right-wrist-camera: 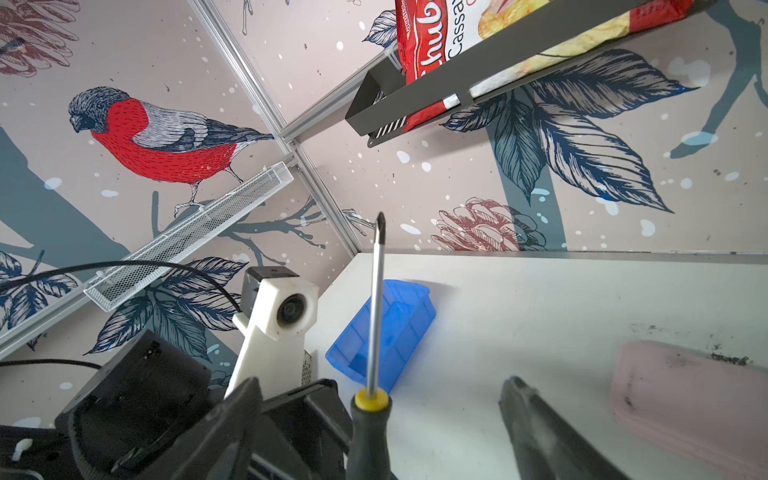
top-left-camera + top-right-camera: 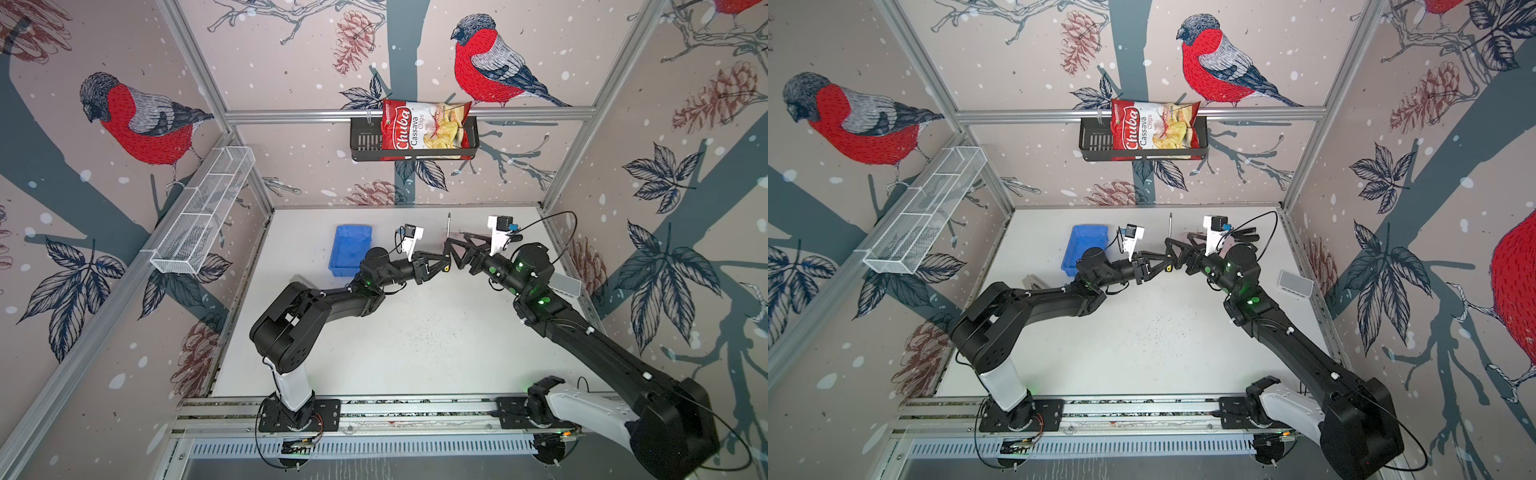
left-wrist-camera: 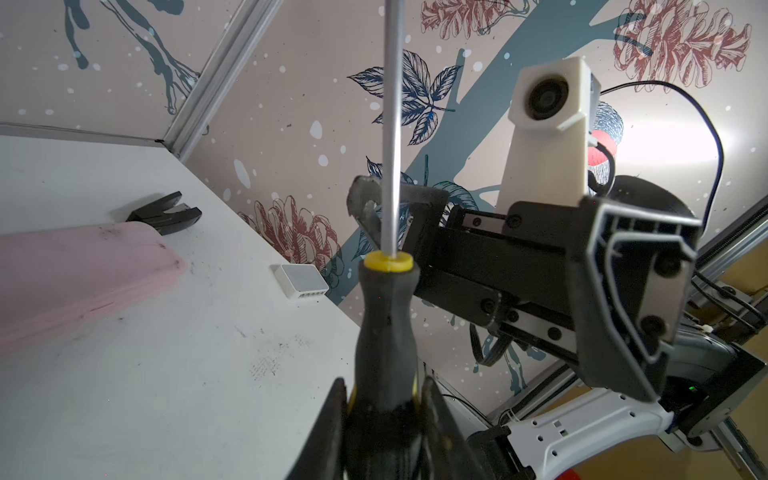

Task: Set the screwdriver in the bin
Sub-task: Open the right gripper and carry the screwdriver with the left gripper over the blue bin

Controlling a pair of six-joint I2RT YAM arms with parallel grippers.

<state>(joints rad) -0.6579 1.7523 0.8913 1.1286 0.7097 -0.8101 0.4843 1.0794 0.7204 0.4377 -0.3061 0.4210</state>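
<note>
Screwdriver hangs clear of the white surface, its black handle clamped in my left jaws and its silver shaft rising past their tips toward the back wall. My right jaws stand wide apart, the yellow-collared handle between them with a gap on either side. The blue bin rests on the surface off to the left of both sets of jaws, well apart from the screwdriver. A pink tray lies beside my right jaws.

"Chuba Cassava Chips" on red bag
</note>
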